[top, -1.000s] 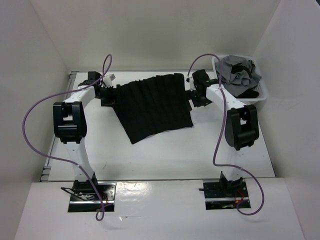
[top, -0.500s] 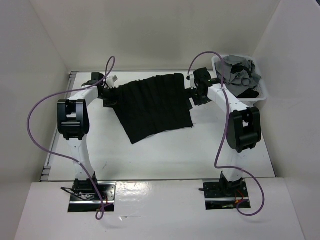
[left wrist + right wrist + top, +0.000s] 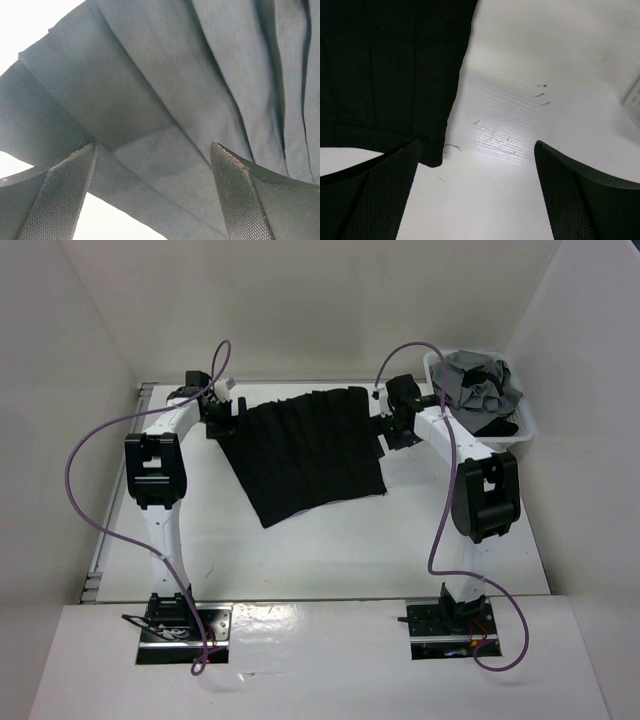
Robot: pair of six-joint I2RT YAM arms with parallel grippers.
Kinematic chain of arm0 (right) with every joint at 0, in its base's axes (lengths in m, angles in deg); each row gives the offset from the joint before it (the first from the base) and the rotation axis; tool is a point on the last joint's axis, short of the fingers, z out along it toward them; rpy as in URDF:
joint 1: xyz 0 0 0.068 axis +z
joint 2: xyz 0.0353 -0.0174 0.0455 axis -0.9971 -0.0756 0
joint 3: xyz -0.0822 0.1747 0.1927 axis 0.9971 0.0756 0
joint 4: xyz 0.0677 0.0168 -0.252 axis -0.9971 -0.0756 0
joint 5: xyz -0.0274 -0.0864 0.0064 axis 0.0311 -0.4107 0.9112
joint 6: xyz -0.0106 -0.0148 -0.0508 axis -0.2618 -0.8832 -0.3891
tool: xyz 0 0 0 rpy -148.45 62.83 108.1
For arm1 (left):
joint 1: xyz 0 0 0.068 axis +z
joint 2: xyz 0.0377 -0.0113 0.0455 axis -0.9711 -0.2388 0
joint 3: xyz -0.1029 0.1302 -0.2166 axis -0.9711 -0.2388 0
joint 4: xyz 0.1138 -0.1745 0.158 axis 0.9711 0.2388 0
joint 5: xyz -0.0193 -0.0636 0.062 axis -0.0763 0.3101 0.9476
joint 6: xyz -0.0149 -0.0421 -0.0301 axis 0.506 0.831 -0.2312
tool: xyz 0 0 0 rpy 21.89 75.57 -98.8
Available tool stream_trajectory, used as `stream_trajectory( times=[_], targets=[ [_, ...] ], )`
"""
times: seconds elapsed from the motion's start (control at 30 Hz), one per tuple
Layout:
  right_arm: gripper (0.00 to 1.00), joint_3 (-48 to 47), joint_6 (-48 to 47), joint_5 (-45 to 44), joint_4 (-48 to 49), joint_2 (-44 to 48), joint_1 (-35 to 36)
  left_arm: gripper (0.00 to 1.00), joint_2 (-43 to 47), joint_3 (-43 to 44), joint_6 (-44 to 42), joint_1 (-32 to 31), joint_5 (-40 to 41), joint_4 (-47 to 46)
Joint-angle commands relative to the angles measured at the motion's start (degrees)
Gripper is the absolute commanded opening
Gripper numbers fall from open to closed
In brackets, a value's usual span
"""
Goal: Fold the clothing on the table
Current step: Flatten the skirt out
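Note:
The clothing is a broad black ribbed garment spread flat at the far middle of the table. My left gripper hovers at its far left corner. In the left wrist view the cloth fills the frame, and the left gripper stands open over its edge, gripping nothing. My right gripper sits at the garment's right edge. It is open, with bare table between the fingers and the garment's corner beside the left finger.
A white plastic basket at the far right holds a grey garment and dark fabric. White walls close in the table on three sides. A metal rail runs along the left edge. Purple cables loop above both arms.
My left arm has swung its elbow inward and its gripper has shifted toward the far edge at the garment's corner. The right arm barely moved. The clothing lies as before.

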Motion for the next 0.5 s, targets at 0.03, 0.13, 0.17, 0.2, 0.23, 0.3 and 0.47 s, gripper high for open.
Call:
stream_trajectory(
  times=[0.03,0.13,0.17,0.2,0.23,0.3,0.47],
  targets=[
    [0.98,-2.9,-0.33,0.57,-0.63,-0.34,0.31,0.99,-3.91,6.13,-1.07,-0.17,1.26,3.6],
    [0.98,-2.9,-0.33,0.04,-0.63,-0.34,0.31,0.99,-5.23,8.33,-0.37,-0.7,3.71,4.39],
    [0.98,-2.9,-0.33,0.04,-0.63,-0.34,0.31,0.99,-5.24,10.08,-0.37,-0.7,4.5,5.35],
    [0.98,-2.9,-0.33,-0.48,-0.63,-0.34,0.31,0.99,-6.63,11.23,0.24,-0.7,5.47,6.84],
    [0.98,-2.9,-0.33,-0.48,-0.63,-0.34,0.31,0.99,-7.16,12.28,0.25,-0.7,7.31,7.47],
    [0.98,-2.9,-0.33,-0.48,-0.63,-0.34,0.31,0.99,-8.57,15.43,0.25,-0.7,9.16,9.57],
    [0.98,-2.9,-0.33,-0.48,-0.63,-0.34,0.31,0.99,-12.52,22.21,0.25,-0.7,13.47,13.44]
  ],
)
